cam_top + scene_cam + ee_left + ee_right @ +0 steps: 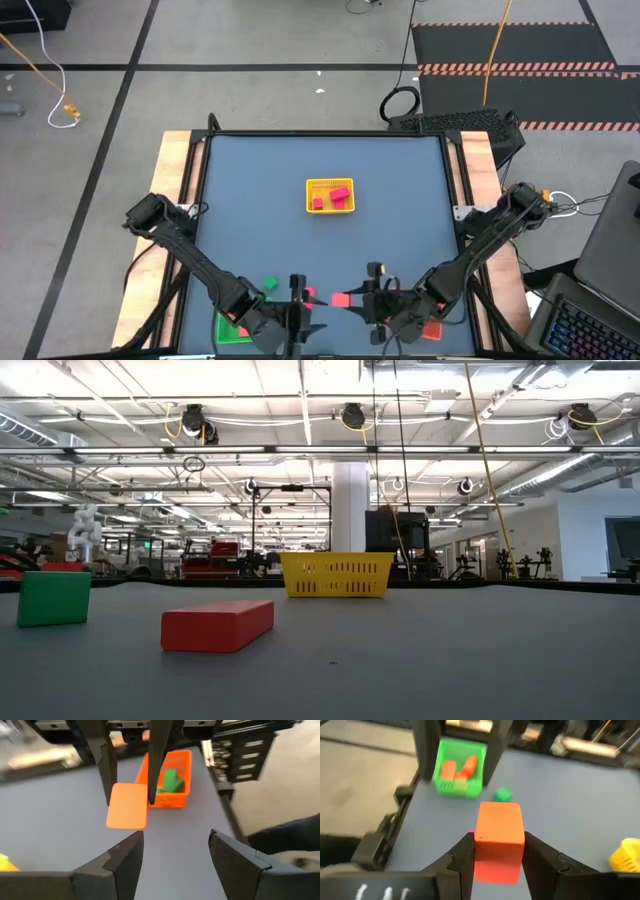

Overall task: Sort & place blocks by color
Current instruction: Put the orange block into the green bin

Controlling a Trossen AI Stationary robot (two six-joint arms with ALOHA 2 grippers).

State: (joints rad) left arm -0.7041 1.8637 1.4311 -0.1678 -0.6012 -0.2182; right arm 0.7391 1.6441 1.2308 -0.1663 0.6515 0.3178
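So the right gripper (497, 852) had its fingers clamped on an orange block (500, 832) lifted off the table, its long axis running sideways, with the green basket (460, 770) straight ahead beyond the left gripper (175, 857), whose fingers were apart and empty.

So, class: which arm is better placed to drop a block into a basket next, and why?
Right. The right gripper is shut on an orange block; the left gripper is open and empty.
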